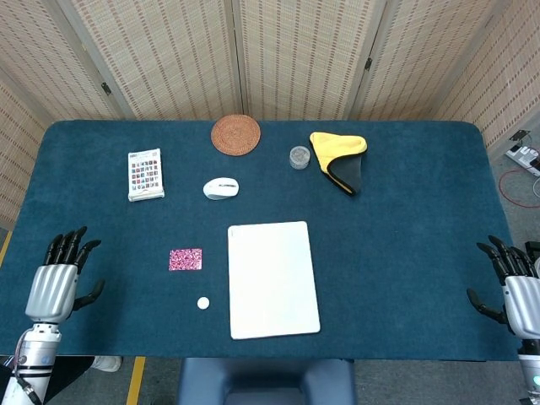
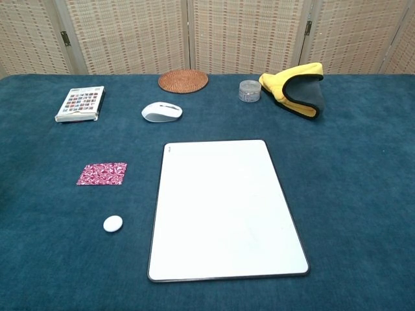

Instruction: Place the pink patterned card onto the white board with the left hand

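Head view: right robot hand (image 1: 516, 291) frame-cropped, left robot hand (image 1: 57, 283) whole, both spread, empty.

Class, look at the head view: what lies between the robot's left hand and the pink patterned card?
Nothing: in the head view, only bare blue tablecloth separates the left hand from the pink patterned card.

The right hand (image 1: 519, 291) was partly cut off by the head view's edge. The chest view showed neither hand (both lay outside it).
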Available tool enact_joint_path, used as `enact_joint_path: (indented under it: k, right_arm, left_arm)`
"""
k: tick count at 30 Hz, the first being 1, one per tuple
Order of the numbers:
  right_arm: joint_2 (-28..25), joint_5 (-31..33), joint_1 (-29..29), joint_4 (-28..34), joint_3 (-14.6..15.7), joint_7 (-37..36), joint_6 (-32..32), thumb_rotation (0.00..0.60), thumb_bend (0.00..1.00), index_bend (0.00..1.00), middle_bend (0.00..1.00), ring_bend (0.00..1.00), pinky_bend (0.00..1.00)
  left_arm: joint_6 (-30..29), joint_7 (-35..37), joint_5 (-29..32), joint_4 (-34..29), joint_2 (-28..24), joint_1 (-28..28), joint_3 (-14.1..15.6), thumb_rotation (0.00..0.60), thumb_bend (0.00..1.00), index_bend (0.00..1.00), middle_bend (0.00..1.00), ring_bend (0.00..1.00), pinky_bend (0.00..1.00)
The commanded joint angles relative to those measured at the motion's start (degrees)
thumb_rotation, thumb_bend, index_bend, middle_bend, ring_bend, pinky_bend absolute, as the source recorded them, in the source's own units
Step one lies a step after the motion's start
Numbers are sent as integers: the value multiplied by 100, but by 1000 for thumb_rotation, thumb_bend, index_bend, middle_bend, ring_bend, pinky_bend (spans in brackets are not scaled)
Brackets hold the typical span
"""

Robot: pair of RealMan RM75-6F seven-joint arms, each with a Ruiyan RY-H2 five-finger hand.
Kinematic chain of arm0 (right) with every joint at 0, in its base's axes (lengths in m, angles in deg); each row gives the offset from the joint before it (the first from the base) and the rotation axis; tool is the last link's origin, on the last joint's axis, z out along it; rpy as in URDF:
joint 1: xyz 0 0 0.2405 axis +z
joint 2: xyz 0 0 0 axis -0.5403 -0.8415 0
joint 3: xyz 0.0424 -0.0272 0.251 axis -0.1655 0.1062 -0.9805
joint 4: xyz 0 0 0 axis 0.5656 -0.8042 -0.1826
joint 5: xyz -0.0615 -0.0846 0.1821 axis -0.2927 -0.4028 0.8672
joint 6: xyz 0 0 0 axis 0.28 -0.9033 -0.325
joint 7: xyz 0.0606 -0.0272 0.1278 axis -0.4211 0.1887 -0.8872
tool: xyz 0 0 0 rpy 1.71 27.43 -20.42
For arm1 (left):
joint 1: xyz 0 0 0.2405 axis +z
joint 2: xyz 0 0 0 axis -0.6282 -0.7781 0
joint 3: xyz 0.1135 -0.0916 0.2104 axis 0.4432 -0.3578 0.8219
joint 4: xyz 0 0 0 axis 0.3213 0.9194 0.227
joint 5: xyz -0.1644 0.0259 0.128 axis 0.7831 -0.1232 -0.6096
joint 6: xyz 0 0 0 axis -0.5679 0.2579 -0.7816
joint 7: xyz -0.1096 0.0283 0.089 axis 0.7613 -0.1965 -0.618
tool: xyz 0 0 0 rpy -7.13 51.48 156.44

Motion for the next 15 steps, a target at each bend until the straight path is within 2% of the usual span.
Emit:
enact_joint_path:
  k: [1, 9, 15]
  right_arm:
    - [-3, -6, -1, 3, 3, 9, -6, 600, 325, 137, 104, 127, 87]
    - [-25, -17, -11, 4, -1, -2, -41, 600, 325, 136, 104, 127, 87]
    - [-49, 1, -24, 9, -5, -20, -54, 600, 325, 136, 104, 128, 87]
  left_arm:
    - [140, -1, -45, 52, 39, -130, -38, 600, 375, 218, 66, 0, 0]
    - [785, -209, 113, 140, 198, -599, -141, 600, 374, 218, 66, 0, 0]
    - [1520, -469, 424, 315, 375, -1068, -192, 600, 373, 217, 66, 0, 0]
